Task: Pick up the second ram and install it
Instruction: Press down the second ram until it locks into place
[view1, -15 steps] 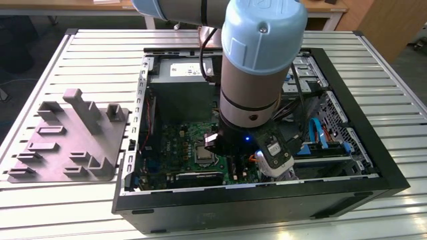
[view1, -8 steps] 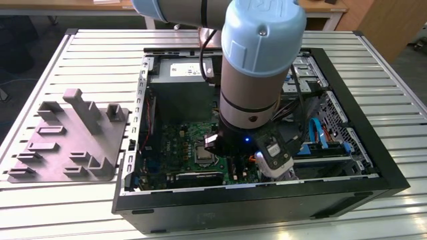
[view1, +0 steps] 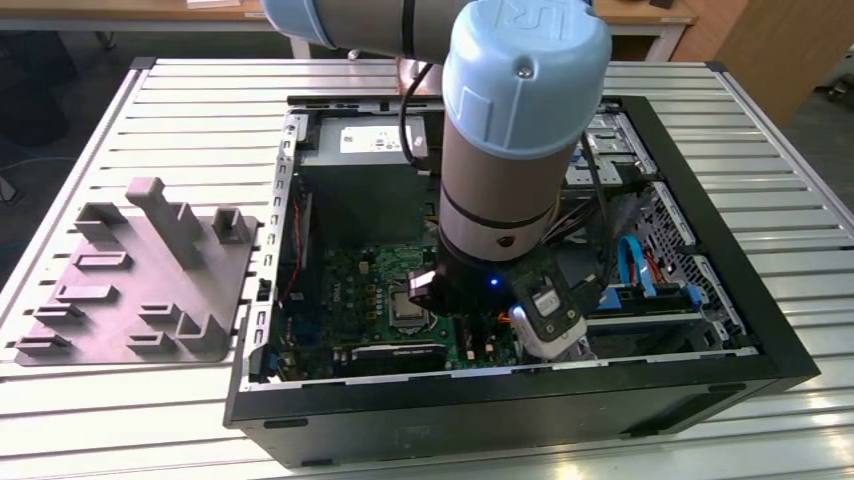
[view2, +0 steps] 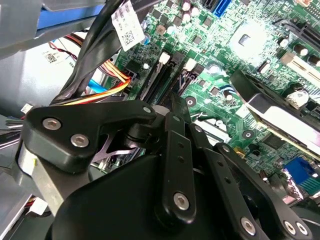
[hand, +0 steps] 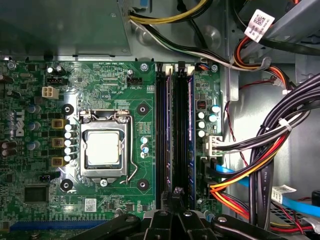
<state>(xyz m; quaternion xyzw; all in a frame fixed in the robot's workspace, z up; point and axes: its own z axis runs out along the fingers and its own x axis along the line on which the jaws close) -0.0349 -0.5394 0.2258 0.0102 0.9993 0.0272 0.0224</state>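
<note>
Thin dark blue-black second ram (hand: 190, 135) upright in its slot, claw (hand: 176, 192) state unclear

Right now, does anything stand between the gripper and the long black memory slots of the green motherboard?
Nothing visible does. In the first wrist view the gripper hangs over one end of the long black slots; the bundle of coloured cables lies beside them, off the board.

We see the second ram (hand: 190, 135) in the first wrist view as a long, narrow, dark blue stick standing on edge in a black slot of the green motherboard (hand: 110, 90), running lengthwise beside a parallel stick (hand: 161, 135), its near end just ahead of the hand (hand: 176, 192).
</note>
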